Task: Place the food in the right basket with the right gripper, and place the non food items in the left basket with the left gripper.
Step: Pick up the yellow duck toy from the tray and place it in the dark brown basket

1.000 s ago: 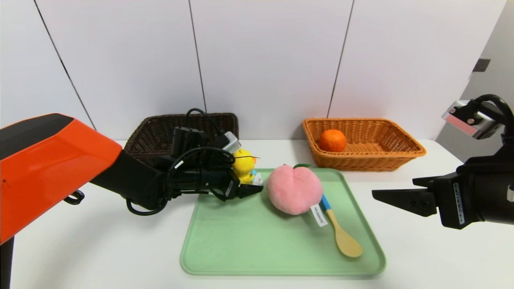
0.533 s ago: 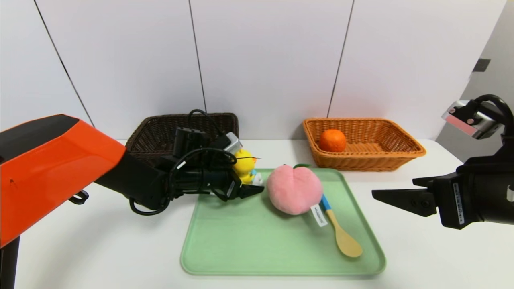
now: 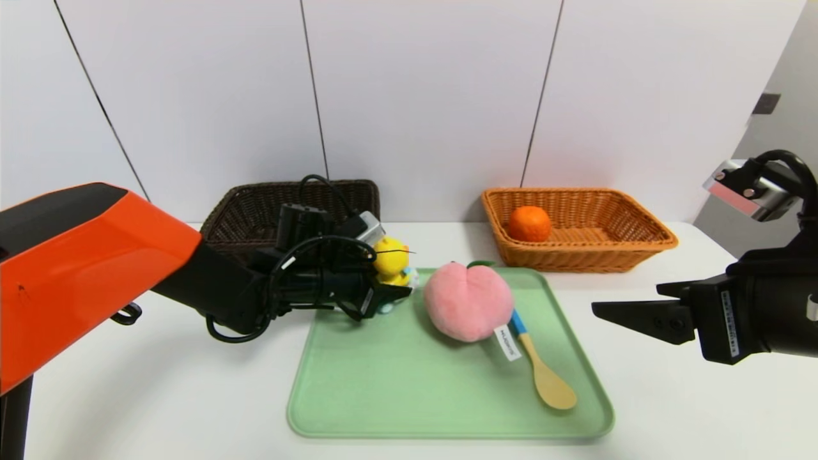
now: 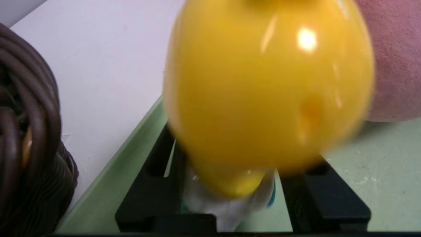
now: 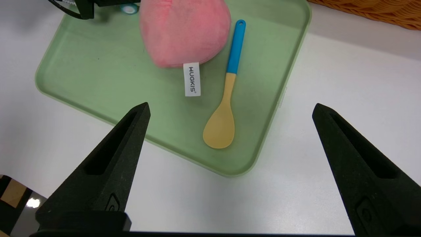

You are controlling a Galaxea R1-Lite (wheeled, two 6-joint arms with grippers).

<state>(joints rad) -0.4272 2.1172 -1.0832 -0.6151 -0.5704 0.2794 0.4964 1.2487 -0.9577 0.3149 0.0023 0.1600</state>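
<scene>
The green tray (image 3: 409,383) lies on the white table (image 3: 160,396), nearest of all. On it, the yellow spoon (image 3: 553,386) lies flat at the right side, with its round end near us and its blue handle going back beside the peach.

The right gripper (image 5: 232,104) hangs over the table to the right of the tray. It is wide open, with nothing between its fingers.

Next comes the big pink peach (image 3: 468,300), sitting on the back part of the tray. Its white tag (image 3: 508,343) hangs down at the front, and a green leaf (image 3: 480,263) pokes out at the back.

The left gripper (image 4: 246,151) is at the back left part of the tray. It is part way open, with one finger on each side of the toy duck (image 3: 391,257). I cannot tell if it has a tight hold. The duck is yellow and leans over, on its little white car (image 4: 227,200).

Farther back, the orange basket (image 3: 588,259) stands behind the tray on the right, with the round orange (image 3: 530,223) inside it, at the left end. The dark brown basket (image 3: 239,214) is behind the left arm. The white wall (image 3: 434,96) is at the very back
</scene>
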